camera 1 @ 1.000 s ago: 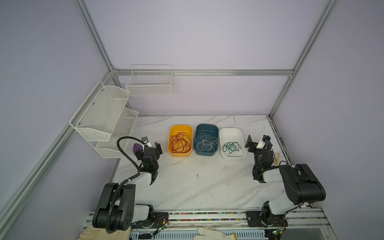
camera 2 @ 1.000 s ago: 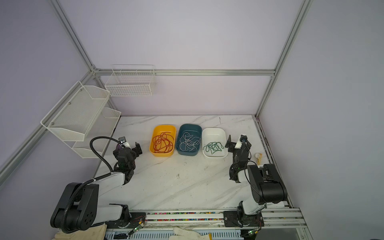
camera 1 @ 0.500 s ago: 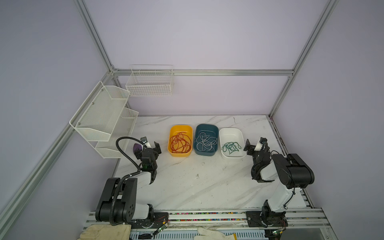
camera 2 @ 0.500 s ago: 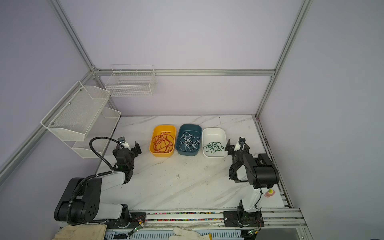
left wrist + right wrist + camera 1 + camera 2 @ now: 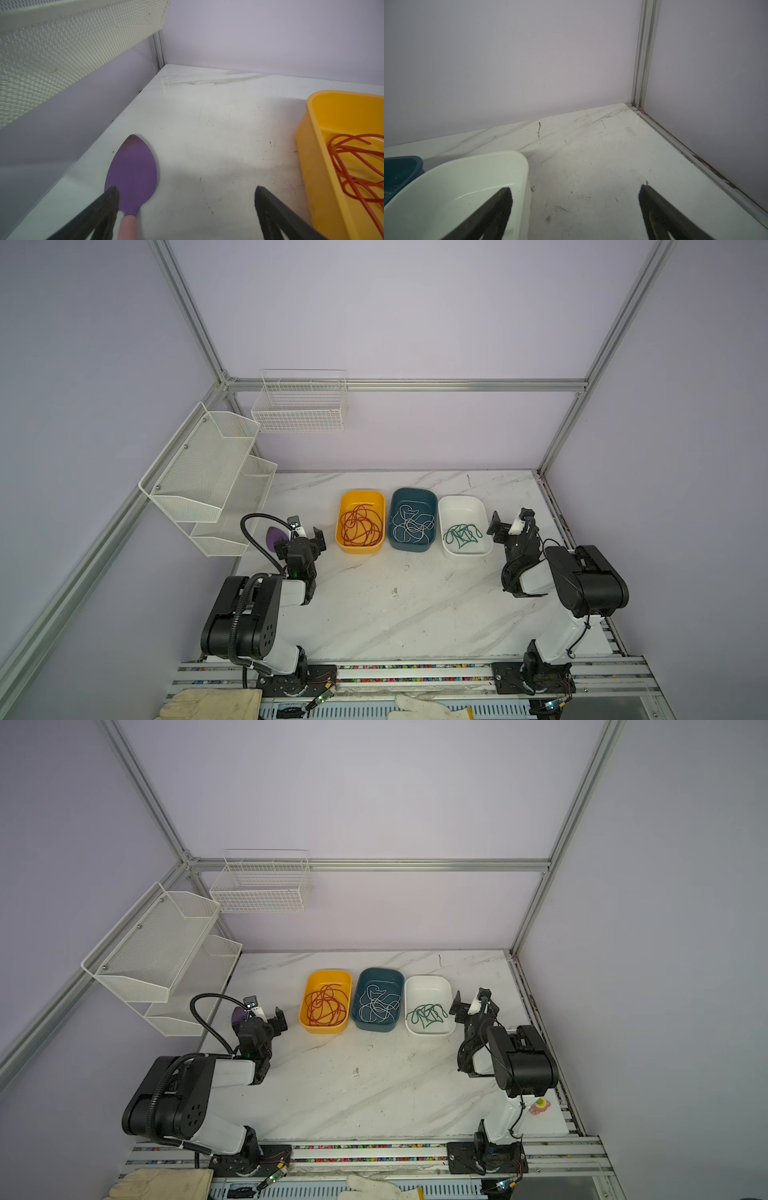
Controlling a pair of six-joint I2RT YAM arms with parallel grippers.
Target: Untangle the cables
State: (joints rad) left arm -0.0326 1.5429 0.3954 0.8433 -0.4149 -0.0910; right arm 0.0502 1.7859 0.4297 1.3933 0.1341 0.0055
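Nearest the camera, a pair of work gloves [image 5: 212, 703] lies on the near side of the front rail, and there's a little pink toy [image 5: 539, 1105] by the right arm's base.

Moving in, the left gripper [image 5: 186, 192] is spread wide with nothing between its fingers [image 5: 106, 205], just bare marble table [image 5: 207, 124]. One tip sits over the blade of a purple spatula [image 5: 133, 172] lying flat there, and I can't tell if it actually touches. The right gripper [image 5: 575, 189] is spread just as wide and is empty too. It has one finger over the near corner of the white tray [image 5: 488, 166] and the other over bare table.

Past the grippers the trays sit in a row, one colour each: red cables [image 5: 360, 526] heaped in the yellow tray [image 5: 341, 506], white cables [image 5: 411, 524] in the blue tray [image 5: 394, 506], and green cables [image 5: 461, 534] in the white one. Every bunch is pretty loopy.

Farthest back, mesh shelves [image 5: 199, 464] and a wire basket [image 5: 299, 406] hang on the walls.

Versus a second ago, the fingers are equally wide and the cables haven't budged. Both arms' elbows now sit farther from the front rail, though.
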